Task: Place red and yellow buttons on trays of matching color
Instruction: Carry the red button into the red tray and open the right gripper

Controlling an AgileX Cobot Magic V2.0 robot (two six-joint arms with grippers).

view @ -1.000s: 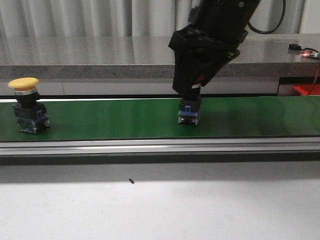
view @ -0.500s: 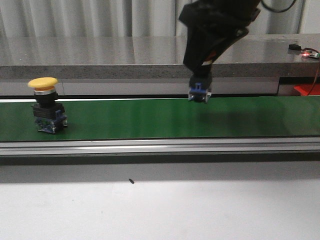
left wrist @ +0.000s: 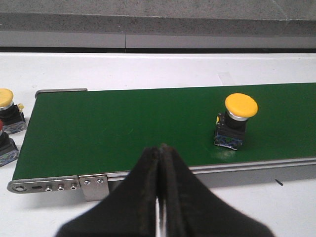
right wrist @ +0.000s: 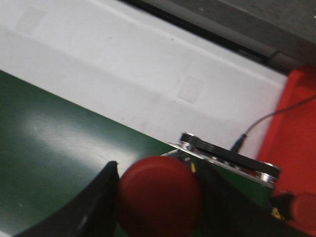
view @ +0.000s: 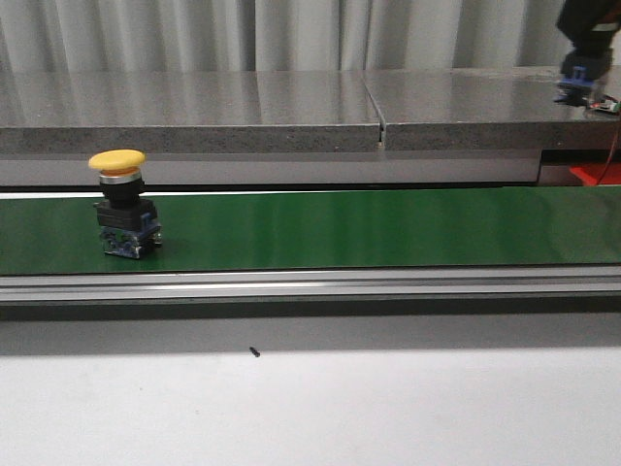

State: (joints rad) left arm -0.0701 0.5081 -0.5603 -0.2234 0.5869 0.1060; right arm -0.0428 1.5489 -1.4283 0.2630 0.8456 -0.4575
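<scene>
A yellow button (view: 118, 161) stands upright on the green belt (view: 340, 228) at the left; the left wrist view also shows this yellow button (left wrist: 241, 105). My left gripper (left wrist: 160, 148) hangs shut and empty above the belt's near rail, apart from that button. At the far upper right my right gripper (view: 585, 53) holds the red button (right wrist: 159, 197) off the belt, its blue base (view: 581, 82) showing below the fingers. The right gripper (right wrist: 158, 173) is shut on the button's cap. A red tray (right wrist: 296, 143) lies past the belt's end. No yellow tray is in view.
Another red button (right wrist: 304, 207) sits on the red tray. Beyond the belt's other end stand a second yellow button (left wrist: 6, 98) and the edge of a red one (left wrist: 1, 129). A grey ledge (view: 291, 107) runs behind the belt, a metal rail (view: 310, 283) in front.
My right gripper lifted the red button off the belt's middle and carried it up and to the far right. The yellow button rode rightward on the belt.
</scene>
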